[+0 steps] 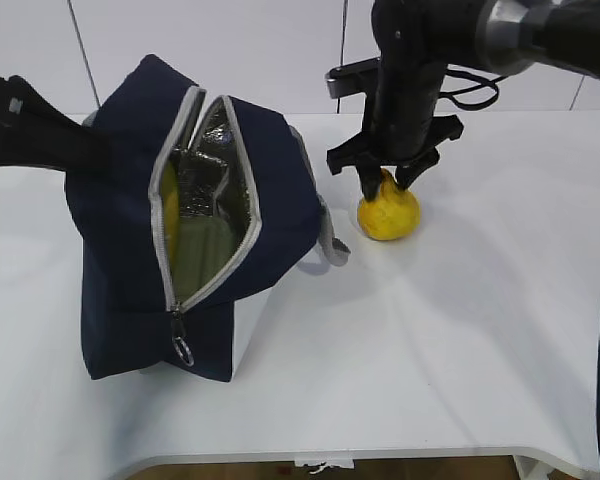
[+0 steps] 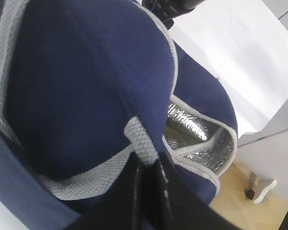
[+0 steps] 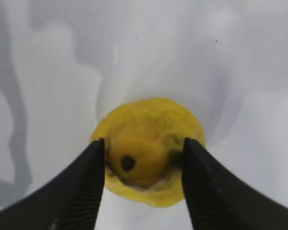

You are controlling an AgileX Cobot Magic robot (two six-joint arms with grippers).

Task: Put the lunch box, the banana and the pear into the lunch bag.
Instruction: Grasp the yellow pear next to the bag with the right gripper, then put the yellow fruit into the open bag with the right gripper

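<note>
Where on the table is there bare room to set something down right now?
The widest bare patch of the table lies in front and to the right of the pear, out to the near edge. It is crowded on the left, where the lunch bag stands, and around the pear, where the right tool straddles it.

Right end effector (image 1: pixel 391 178) points down, fingers spread

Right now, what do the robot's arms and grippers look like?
Both arms are black. The right gripper has two black wedge-shaped fingers with ridged inner faces, a silver-grey joint ring and looping black cables. The left gripper shows glossy black fingers.
</note>
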